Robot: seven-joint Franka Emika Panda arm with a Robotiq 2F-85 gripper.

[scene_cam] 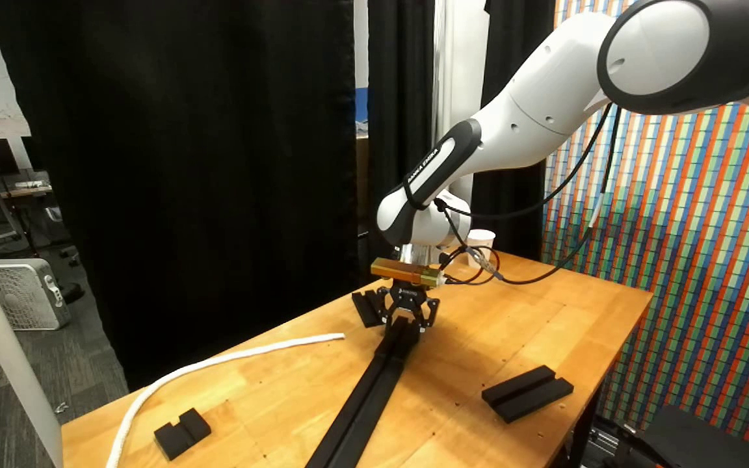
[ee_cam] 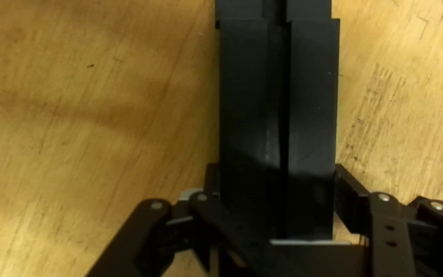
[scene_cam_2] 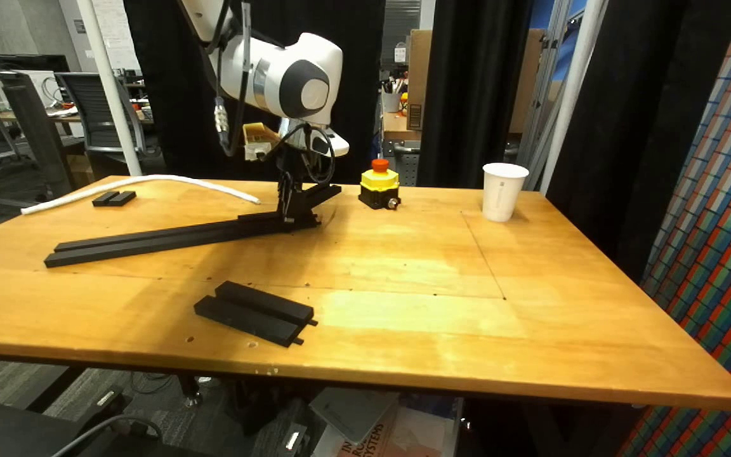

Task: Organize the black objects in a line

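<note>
The gripper (ee_cam: 277, 184) has its fingers (ee_cam: 349, 200) pretty snug on both sides of a grooved black block (ee_cam: 313, 107), closer to the table (scene_cam_2: 435, 343) edge along the black curtain (scene_cam: 218, 195) than the opposite one. It's lined up end to end with a long black strip (scene_cam_2: 150, 246), can't really tell if they touch. A second grooved block (scene_cam: 365, 309) is right by the curtain edge, a small black block (scene_cam: 174, 442) is toward one corner, and a third grooved block (scene_cam: 534, 396) is just chilling near the opposite long edge. There's a white cup (scene_cam_2: 504, 197) by another corner.

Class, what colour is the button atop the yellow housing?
Red: the button shows best in an exterior view.
</note>
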